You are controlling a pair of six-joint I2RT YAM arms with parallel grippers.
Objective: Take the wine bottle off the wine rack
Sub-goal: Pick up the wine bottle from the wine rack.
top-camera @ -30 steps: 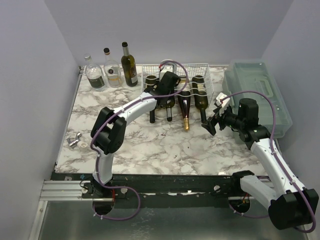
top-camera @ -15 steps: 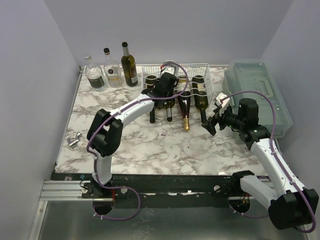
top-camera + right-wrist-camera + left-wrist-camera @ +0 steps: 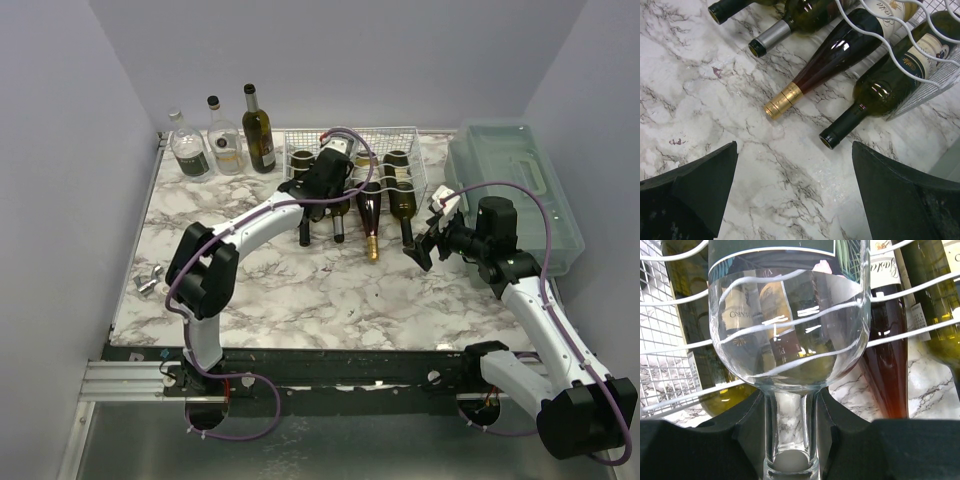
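The white wire wine rack point(image 3: 405, 133) stands at the back of the marble table, with several bottles lying in it. On its upper tier lies a clear glass wine bottle point(image 3: 790, 335), neck toward me. My left gripper point(image 3: 322, 180) point(image 3: 789, 412) is shut on that neck, a black finger point(image 3: 845, 440) pressing on each side. My right gripper point(image 3: 424, 243) point(image 3: 795, 185) hangs open over bare marble, right of the rack's front. Its fingers point(image 3: 700, 187) hold nothing. It is just short of the black-capped neck of a green bottle point(image 3: 875, 95).
A dark red bottle with a gold cap point(image 3: 835, 55) and a silver-capped one point(image 3: 790, 25) stick out of the lower tier. Three upright bottles point(image 3: 226, 140) stand at the back left. A translucent box point(image 3: 510, 180) lies at the right. Small metal pieces point(image 3: 152, 282) lie near the left edge.
The left arm's elbow has swung left and nearer, and the left gripper has shifted slightly left while staying shut on the clear bottle's neck. The right arm has not moved.
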